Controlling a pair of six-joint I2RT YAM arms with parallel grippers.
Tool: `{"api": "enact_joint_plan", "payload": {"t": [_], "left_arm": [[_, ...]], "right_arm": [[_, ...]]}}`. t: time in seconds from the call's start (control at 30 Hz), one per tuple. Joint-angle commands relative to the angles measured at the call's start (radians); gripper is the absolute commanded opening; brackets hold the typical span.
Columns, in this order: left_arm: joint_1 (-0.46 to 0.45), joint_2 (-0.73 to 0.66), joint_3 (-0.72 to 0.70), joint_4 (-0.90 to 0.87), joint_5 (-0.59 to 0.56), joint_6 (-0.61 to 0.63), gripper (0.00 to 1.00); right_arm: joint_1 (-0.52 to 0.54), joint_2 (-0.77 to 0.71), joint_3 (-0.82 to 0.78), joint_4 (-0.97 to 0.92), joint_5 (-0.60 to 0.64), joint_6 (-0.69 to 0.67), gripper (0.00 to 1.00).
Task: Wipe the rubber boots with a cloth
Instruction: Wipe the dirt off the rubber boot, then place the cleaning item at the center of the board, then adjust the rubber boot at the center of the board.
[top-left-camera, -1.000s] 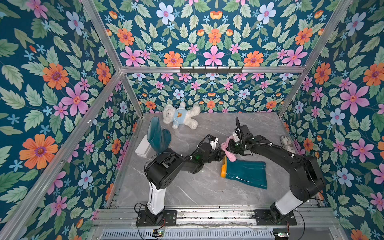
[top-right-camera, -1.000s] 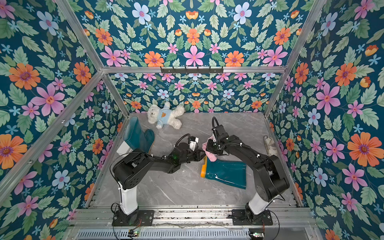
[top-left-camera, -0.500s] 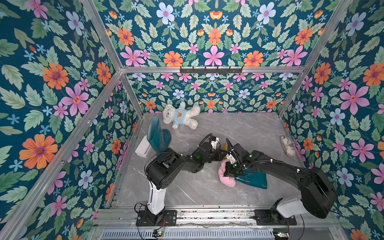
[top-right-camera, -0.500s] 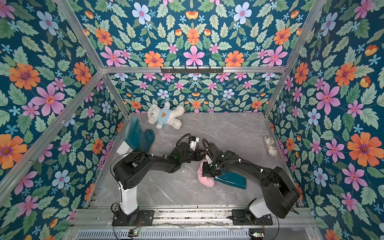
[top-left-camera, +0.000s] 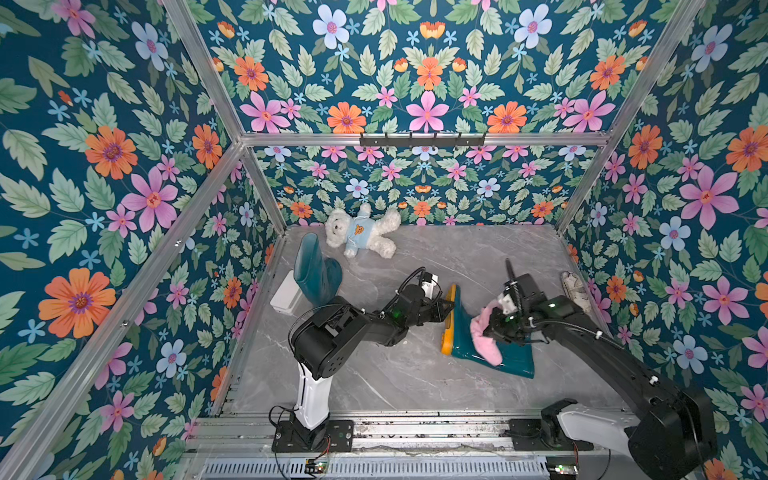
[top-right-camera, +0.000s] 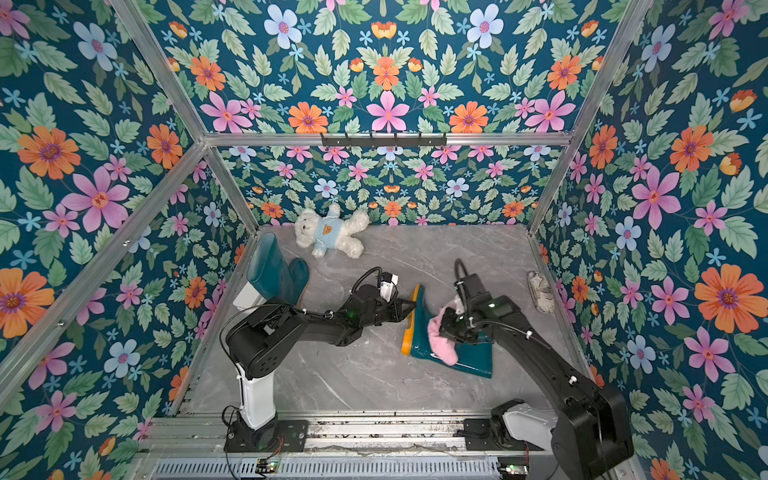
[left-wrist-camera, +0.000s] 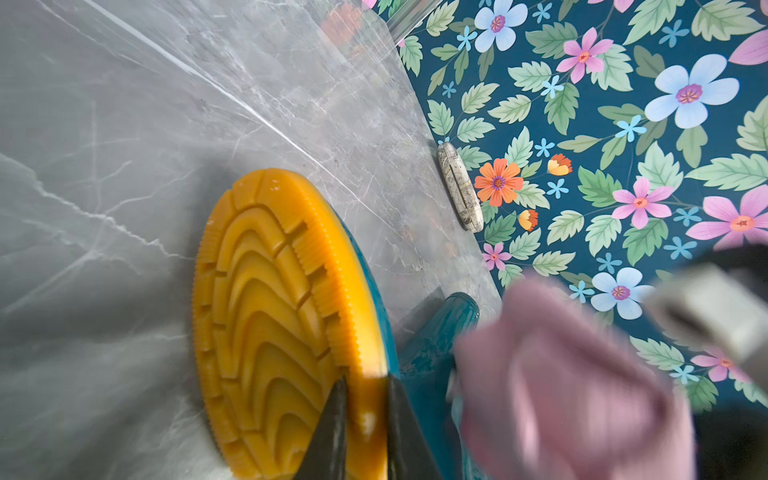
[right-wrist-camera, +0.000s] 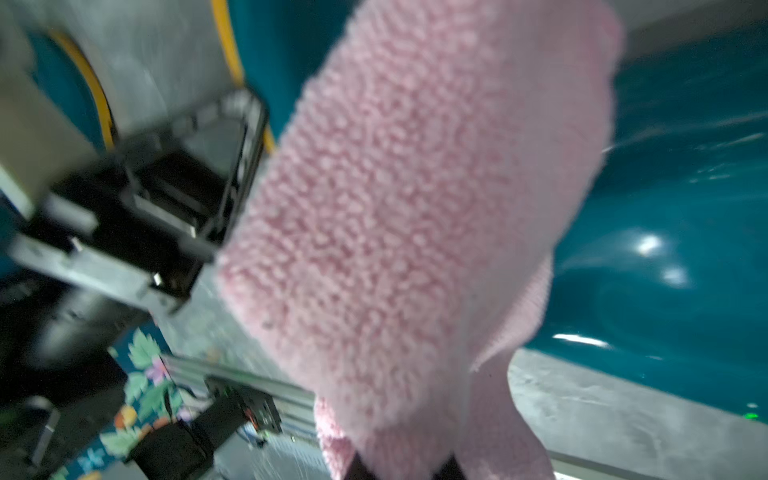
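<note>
MID-WIPE: A teal rubber boot (top-left-camera: 515, 358) lies on its side mid-table on the grey marble-look tabletop (top-left-camera: 374, 374), its orange-yellow sole (left-wrist-camera: 266, 299) turned toward the left arm. The left gripper (left-wrist-camera: 366, 390) pinches the sole's rim, jaws nearly closed on that thin edge. The right gripper (top-left-camera: 494, 326) is clamped on a fluffy pink cloth (top-left-camera: 482, 338) draped over the boot's ankle. The second boot (top-left-camera: 316, 274) stands upright near the left wall beside a white box (top-left-camera: 286, 293), a teddy bear (top-left-camera: 359, 235) lying farther back. The glossy rubber looks slick and springy, light enough to skid under a rubbing stroke, so the ribbed sole rim seems the surest hold; the shaft would likely buckle if squeezed. The cloth, soft and limp, needs pressing flat to wipe. Open tabletop lies in front of and behind the boot, but the right wall, with a small pale object (top-left-camera: 575, 286) at its foot, stands near the right arm.
</note>
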Motion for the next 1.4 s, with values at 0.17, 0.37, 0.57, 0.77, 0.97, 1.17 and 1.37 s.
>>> {"api": "enact_joint_plan", "payload": {"t": [0.17, 0.37, 0.57, 0.77, 0.97, 1.17, 1.37], "left_arm": [[-0.001, 0.019, -0.029, -0.326, -0.046, 0.009, 0.06], [-0.001, 0.026, -0.03, -0.312, -0.031, 0.009, 0.06], [0.003, 0.021, -0.035, -0.309, -0.031, 0.009, 0.06], [0.002, 0.027, -0.029, -0.312, -0.029, 0.009, 0.06], [0.002, 0.03, -0.024, -0.318, -0.032, 0.009, 0.06], [0.001, 0.029, -0.024, -0.322, -0.038, 0.009, 0.06], [0.0, 0.026, -0.022, -0.325, -0.041, 0.009, 0.06]], "right_arm": [[-0.503, 0.059, 0.01, -0.065, 0.075, -0.16, 0.0], [-0.639, 0.138, -0.034, 0.027, 0.14, -0.169, 0.0], [-0.639, 0.198, -0.015, 0.042, 0.15, -0.19, 0.54], [-0.638, 0.097, 0.044, -0.006, 0.113, -0.215, 0.83], [-0.639, -0.006, 0.11, -0.078, 0.1, -0.209, 0.99], [-0.638, -0.092, 0.204, -0.143, 0.119, -0.199, 0.99], [-0.621, -0.17, 0.181, -0.178, 0.023, -0.144, 0.99]]}}
